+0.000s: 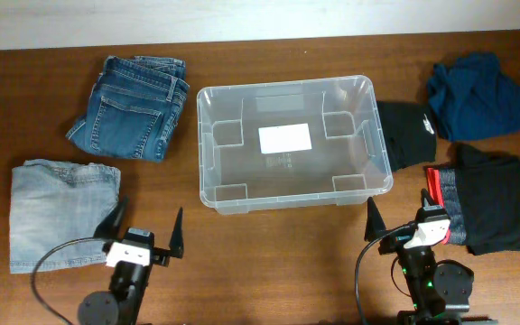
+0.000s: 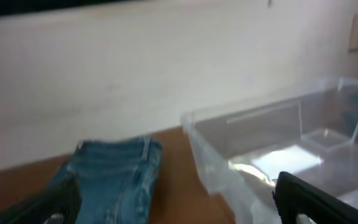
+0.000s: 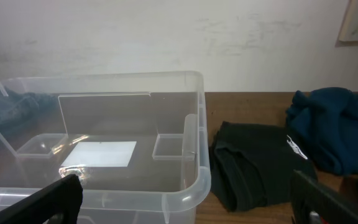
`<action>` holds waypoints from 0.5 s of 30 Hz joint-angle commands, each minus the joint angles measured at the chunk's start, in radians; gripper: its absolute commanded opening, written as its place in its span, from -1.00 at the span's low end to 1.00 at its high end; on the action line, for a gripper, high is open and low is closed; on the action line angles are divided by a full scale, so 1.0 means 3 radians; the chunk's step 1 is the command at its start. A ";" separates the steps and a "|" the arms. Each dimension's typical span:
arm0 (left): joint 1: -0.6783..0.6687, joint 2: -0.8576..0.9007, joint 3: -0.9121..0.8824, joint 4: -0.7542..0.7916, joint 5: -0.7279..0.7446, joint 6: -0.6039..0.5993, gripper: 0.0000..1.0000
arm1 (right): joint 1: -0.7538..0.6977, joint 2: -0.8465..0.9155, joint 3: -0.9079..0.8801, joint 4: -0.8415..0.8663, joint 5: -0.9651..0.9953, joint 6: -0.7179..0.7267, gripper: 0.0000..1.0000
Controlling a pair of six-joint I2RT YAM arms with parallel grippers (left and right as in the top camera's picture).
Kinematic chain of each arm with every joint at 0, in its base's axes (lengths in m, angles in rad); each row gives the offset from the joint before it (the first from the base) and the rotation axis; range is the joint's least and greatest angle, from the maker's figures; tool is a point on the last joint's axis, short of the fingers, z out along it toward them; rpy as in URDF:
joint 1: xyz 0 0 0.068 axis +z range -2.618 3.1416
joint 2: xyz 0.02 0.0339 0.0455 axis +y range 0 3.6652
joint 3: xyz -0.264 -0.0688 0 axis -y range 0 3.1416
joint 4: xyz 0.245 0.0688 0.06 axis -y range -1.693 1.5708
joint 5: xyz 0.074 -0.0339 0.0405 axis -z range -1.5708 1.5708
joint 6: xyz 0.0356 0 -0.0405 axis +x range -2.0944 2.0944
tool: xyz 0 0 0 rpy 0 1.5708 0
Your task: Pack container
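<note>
The container (image 1: 204,153) is a clear plastic bin at the table's centre, with only a white label (image 1: 284,138) on its base. My left gripper (image 1: 149,221) hangs open in front of its near left corner, nothing between its fingers. My right gripper (image 1: 397,212) stands open off the near right corner, also holding nothing. In the left wrist view, the left gripper (image 2: 179,208) faces the gap between dark jeans (image 2: 114,180) and the container (image 2: 241,149). In the right wrist view, the right gripper (image 3: 188,208) straddles the container's corner rim (image 3: 201,168).
Folded dark blue jeans (image 1: 134,106) lie left of the bin and light blue jeans (image 1: 61,212) sit at the near left. Right of the bin are a black garment (image 1: 406,134), a dark teal garment (image 1: 477,95) and a black piece with red and grey edges (image 1: 486,199).
</note>
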 commanded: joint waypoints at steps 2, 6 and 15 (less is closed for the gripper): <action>-0.0017 0.0108 0.0632 -0.0182 -0.0188 -0.0045 0.99 | -0.0025 -0.0028 -0.0015 -0.0017 -0.0061 -0.0029 0.97; -0.0017 0.0567 0.1307 -0.0675 -0.0699 0.0018 0.99 | -0.0025 -0.0028 -0.0015 -0.0017 -0.0061 -0.0029 0.97; -0.0017 0.2644 0.3520 -0.2018 -0.0626 0.0294 0.99 | -0.0025 -0.0028 -0.0015 -0.0017 -0.0061 -0.0029 0.97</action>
